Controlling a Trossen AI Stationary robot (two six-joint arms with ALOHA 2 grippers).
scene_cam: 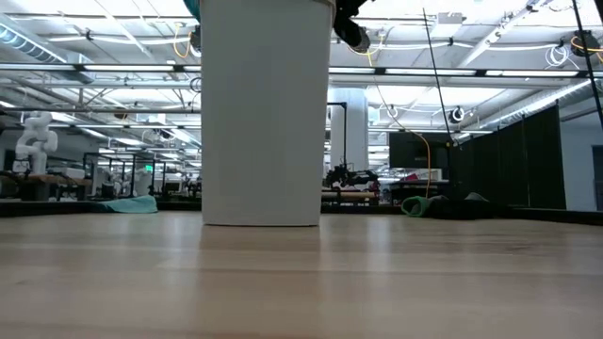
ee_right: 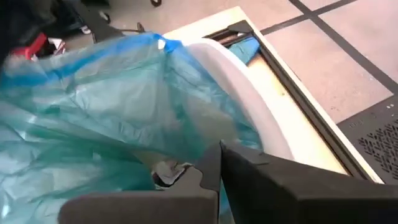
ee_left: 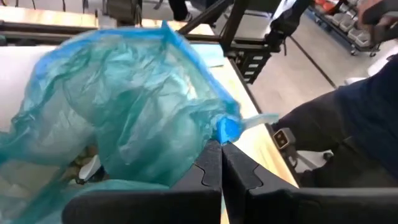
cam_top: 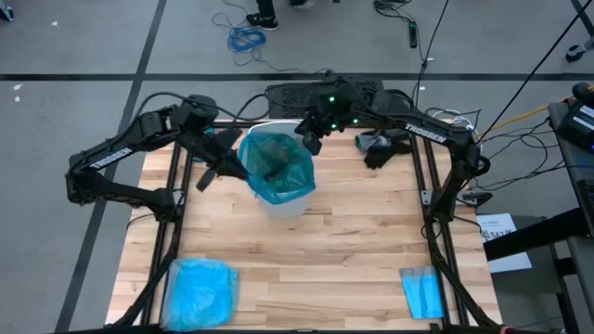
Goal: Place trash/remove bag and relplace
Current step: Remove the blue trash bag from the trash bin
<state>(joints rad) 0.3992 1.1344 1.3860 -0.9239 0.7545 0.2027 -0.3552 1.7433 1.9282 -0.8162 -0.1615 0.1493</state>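
A white bin (cam_top: 283, 199) stands on the wooden table's far middle, lined with the teal-green bag (cam_top: 277, 167). The bag's top is pulled up and loose above the bin's rim (ee_right: 249, 93). Crumpled trash (ee_right: 165, 175) lies inside the bag, mostly hidden by plastic. My left gripper (cam_top: 237, 167) is shut at the bag's left side, and my right gripper (cam_top: 311, 139) is shut at its far right side. In the low view the bin's wall (scene_cam: 266, 113) and part of my right gripper (scene_cam: 350, 28) show. My left gripper pinches a bunched, twisted bit of the bag's top edge (ee_left: 227, 127) between its shut fingertips (ee_left: 211, 163). It comes from the table's left, slanting down. The plastic spreads away from the hold in slack folds above the bin. My right gripper has its shut fingertips (ee_right: 211, 163) on the bag's film (ee_right: 186, 146) just inside the bin's rim, coming from the far right and slanting down. The fingers hide how many layers they have. The plastic rises crumpled beyond them.
A paler sky-blue plastic bag (cam_top: 200, 292) lies at the table's near left corner, and a small folded blue sheet (cam_top: 422, 292) at the near right. A dark object (cam_top: 385, 148) sits at the far right. Bare wood lies between the bin and the near edge.
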